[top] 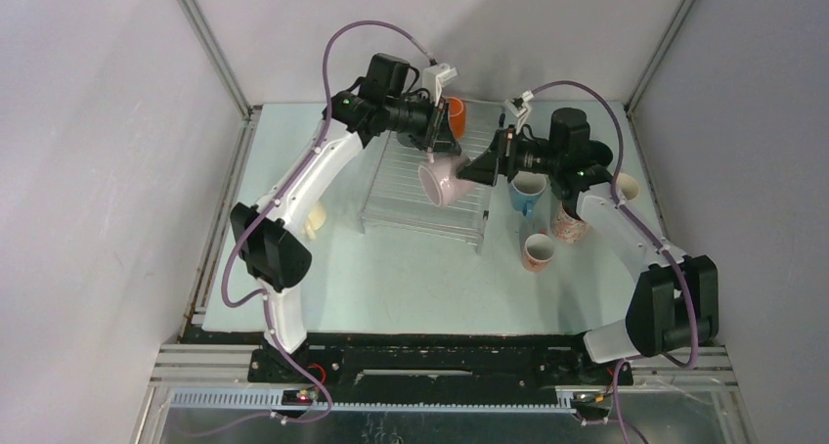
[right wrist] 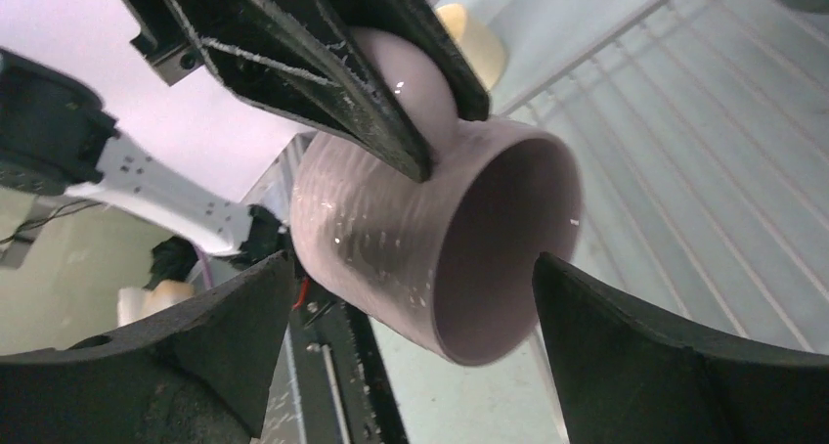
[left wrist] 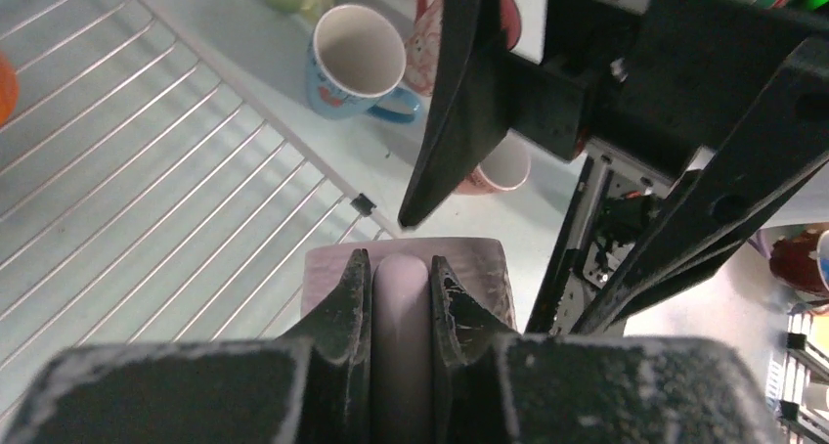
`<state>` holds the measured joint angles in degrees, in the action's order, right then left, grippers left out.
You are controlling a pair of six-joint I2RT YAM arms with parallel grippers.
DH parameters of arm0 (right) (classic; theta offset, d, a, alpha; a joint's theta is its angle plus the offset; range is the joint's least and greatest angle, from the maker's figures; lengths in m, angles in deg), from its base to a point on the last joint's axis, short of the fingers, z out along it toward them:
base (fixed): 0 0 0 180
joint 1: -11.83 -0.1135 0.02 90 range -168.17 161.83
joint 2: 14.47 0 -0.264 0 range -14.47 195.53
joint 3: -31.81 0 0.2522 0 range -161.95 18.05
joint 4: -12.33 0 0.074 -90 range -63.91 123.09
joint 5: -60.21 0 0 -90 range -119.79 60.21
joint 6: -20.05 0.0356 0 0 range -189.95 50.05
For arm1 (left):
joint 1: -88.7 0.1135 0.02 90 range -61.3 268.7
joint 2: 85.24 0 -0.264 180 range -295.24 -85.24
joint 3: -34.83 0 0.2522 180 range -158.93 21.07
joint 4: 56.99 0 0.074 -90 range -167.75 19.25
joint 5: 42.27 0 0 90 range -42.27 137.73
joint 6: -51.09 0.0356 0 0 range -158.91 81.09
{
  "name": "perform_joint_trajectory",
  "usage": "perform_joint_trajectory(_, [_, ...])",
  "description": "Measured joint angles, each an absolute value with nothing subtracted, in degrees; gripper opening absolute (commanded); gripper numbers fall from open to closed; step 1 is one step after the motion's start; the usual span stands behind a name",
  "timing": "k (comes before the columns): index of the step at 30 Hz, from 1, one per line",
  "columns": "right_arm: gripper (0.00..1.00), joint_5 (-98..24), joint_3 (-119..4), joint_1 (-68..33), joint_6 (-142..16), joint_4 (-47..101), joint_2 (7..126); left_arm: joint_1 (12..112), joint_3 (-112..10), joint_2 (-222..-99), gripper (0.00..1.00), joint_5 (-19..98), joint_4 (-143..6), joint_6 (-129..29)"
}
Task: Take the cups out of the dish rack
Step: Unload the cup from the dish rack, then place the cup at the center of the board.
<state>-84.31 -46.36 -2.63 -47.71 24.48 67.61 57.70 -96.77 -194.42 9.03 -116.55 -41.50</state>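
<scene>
My left gripper (top: pixel 432 155) is shut on the handle of a lilac mug (top: pixel 442 182) and holds it tilted above the right part of the dish rack (top: pixel 411 195). In the left wrist view the handle (left wrist: pixel 401 307) sits between the closed jaws. My right gripper (top: pixel 471 170) is open, and its fingers stand either side of the mug's body (right wrist: pixel 430 248) without touching it. An orange mug (top: pixel 456 116) stands at the rack's far edge. A blue mug (top: pixel 526 192), a speckled pink mug (top: pixel 569 221) and another pink mug (top: pixel 538 251) stand on the table to the right of the rack.
A cream mug (top: pixel 626 186) stands at the far right, behind the right arm. A pale mug (top: pixel 315 224) stands left of the rack, beside the left arm. Grey walls enclose the table on three sides.
</scene>
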Motion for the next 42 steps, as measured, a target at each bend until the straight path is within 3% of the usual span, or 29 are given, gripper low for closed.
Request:
perform_joint_trajectory(21, [0.76,-95.7,-39.7,-4.1,-26.0,8.0,67.5,56.4,-94.5,-193.9,0.00,-0.9,-109.2,-42.6])
perform_joint_trajectory(25, [0.68,-96.4,-39.6,-3.8,-23.7,6.3,66.4,56.3,-94.2,-193.9,0.00,-2.0,-108.2,-42.6])
perform_joint_trajectory(32, [0.48,-97.1,-39.6,-3.5,-22.5,5.4,64.4,56.0,-94.1,-193.4,0.00,-5.1,-107.1,-43.4])
perform_joint_trajectory(39, [0.00,-98.5,-39.6,-3.0,-20.5,5.4,64.2,55.8,-94.1,-193.1,0.00,-9.5,-104.8,-43.6])
perform_joint_trajectory(41, [0.00,-98.9,-39.6,-2.8,-20.1,4.9,63.6,55.8,-94.1,-193.0,0.01,-10.8,-104.0,-43.6])
perform_joint_trajectory(42, [0.00,-98.8,-39.6,-2.8,-19.9,4.9,63.3,55.8,-94.1,-193.0,0.08,-11.0,-103.7,-43.8])
